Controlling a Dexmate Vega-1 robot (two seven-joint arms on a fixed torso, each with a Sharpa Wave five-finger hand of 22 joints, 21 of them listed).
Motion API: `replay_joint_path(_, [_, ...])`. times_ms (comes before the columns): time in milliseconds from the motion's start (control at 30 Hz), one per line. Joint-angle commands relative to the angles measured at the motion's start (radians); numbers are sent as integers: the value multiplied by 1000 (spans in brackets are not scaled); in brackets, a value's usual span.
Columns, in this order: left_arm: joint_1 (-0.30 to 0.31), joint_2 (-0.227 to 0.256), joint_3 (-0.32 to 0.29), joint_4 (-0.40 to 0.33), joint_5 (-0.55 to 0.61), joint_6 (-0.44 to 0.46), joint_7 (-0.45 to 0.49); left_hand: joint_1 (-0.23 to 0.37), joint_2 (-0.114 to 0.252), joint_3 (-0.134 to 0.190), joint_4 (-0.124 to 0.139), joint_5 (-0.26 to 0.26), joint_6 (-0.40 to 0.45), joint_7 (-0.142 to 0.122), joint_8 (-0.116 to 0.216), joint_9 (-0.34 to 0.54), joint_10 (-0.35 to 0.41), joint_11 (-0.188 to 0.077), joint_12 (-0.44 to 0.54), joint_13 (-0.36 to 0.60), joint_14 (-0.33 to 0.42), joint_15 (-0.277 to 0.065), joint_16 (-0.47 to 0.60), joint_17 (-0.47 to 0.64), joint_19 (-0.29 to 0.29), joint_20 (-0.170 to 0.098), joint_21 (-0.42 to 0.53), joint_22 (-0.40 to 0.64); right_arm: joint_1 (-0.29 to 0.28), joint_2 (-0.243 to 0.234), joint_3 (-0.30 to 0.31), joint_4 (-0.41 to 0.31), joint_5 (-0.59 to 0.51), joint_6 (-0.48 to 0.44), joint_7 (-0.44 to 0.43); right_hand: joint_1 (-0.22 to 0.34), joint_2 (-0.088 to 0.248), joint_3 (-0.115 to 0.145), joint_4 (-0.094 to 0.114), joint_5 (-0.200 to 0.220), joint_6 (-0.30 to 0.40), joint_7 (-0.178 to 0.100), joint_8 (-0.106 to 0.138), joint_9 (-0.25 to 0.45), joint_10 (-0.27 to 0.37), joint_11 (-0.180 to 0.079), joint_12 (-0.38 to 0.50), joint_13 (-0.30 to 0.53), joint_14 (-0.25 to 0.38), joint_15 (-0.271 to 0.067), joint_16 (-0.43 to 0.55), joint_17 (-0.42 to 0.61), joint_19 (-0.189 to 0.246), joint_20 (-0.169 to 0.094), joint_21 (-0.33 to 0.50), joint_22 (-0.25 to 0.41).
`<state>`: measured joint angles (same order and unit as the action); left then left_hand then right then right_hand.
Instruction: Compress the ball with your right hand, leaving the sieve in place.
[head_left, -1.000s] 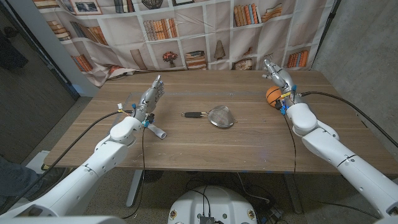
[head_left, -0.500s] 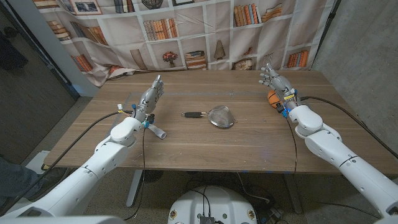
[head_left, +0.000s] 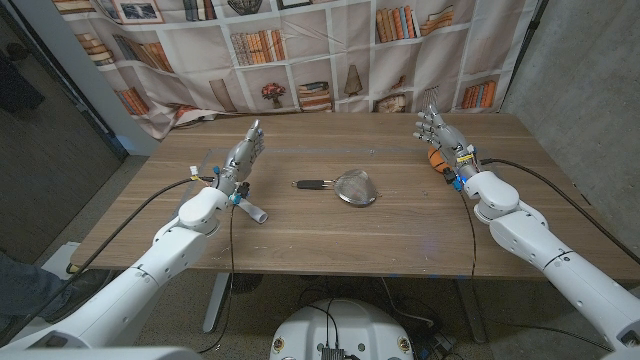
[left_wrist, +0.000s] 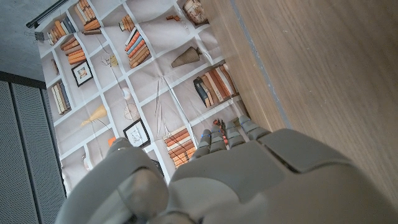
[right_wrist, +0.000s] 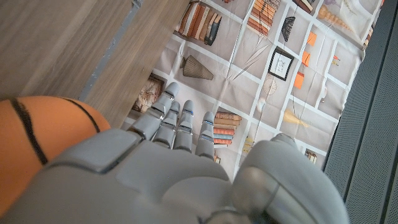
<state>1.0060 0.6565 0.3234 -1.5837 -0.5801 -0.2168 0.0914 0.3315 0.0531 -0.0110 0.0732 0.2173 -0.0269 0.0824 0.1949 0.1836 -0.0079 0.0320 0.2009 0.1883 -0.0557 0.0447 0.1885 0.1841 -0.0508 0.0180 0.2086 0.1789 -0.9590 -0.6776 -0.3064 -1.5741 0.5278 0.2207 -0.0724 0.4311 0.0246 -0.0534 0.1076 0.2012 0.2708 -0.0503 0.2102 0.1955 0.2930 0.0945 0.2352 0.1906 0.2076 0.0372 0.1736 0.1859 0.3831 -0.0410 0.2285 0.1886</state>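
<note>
The right hand (head_left: 437, 133) stands at about two o'clock over the wooden table (head_left: 400, 225), fingers stretched straight and slightly apart, little-finger edge above the orange ball (head_left: 438, 157). In the right wrist view the ball (right_wrist: 43, 146) sits just below the little-finger edge, touching or nearly so, while the fingers (right_wrist: 177, 124) reach straight past it rather than wrapping round. So the hand has hold of nothing; it is spread and placed above the ball, not yet closed on it.

Outward toward the table's centre, well apart from the ball, lies the sieve (head_left: 355, 186), its dark handle pointing to nine o'clock. Nothing touches it.

At about ten o'clock the left hand (head_left: 243, 155) stands on its edge with fingers extended and nothing in it; a small white cylinder (head_left: 253, 212) lies just beside its wrist.

By my reading, the approach is not yet done and the squeeze is still to come: the palm must first be brought to the ball, then the fingers must curl in around it, with the sieve left alone.
</note>
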Motion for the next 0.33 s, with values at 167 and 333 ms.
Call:
replay_joint_path(167, [-4, -3, 1, 5, 0, 3, 1, 7, 3, -3, 1, -2, -4, 3, 0, 4, -4, 3, 1, 2, -6, 1, -3, 1, -10, -3, 0, 4, 25, 4, -15, 25, 18, -5, 21, 5, 14, 7, 0, -5, 5, 2, -5, 0, 8, -7, 0, 2, 8, 7, 8, 3, -4, -8, -3, 2])
replay_joint_path(333, [-8, -5, 1, 12, 0, 1, -1, 7, 3, -4, 1, -2, -4, 2, 0, 4, -2, 4, 2, 2, -6, 1, -3, 1, -10, -3, -1, 4, 40, 7, -22, 34, 16, -9, 25, 6, 16, 8, -1, -6, 10, -1, -3, 0, 11, -9, 1, 2, 11, 8, 9, 2, -3, -7, -2, 2])
